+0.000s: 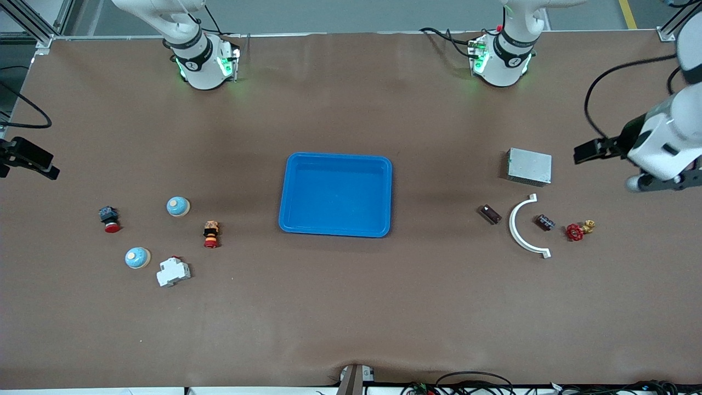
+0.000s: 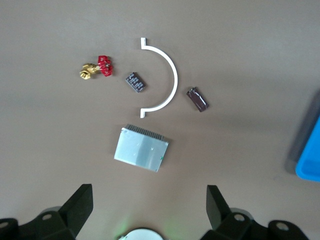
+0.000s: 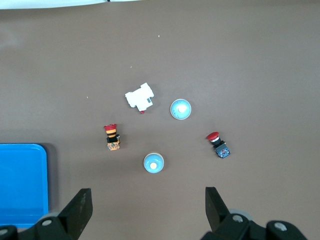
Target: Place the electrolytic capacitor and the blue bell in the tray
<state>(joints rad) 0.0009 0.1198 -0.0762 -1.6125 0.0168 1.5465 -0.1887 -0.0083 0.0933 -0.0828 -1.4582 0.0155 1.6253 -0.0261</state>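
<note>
The bright blue tray (image 1: pixel 290 219) lies mid-table and holds nothing; its corner shows in the right wrist view (image 3: pixel 22 182). Two blue bells (image 1: pixel 178 206) (image 1: pixel 137 257) sit toward the right arm's end, also in the right wrist view (image 3: pixel 154 163) (image 3: pixel 180 109). A dark brown cylindrical capacitor (image 1: pixel 490 214) lies toward the left arm's end, also in the left wrist view (image 2: pixel 197 99). My left gripper (image 2: pixel 149 196) is open and empty, high over the table beside the grey box (image 1: pixel 666 181). My right gripper (image 3: pixel 148 196) is open and empty, high over the bells' area.
Near the capacitor are a grey metal box (image 1: pixel 529 166), a white curved piece (image 1: pixel 545 253), a small dark part (image 1: pixel 544 222) and a red valve (image 1: pixel 576 231). Near the bells are a red push button (image 1: pixel 109 219), an orange-red button (image 1: pixel 211 234) and a white breaker (image 1: pixel 173 271).
</note>
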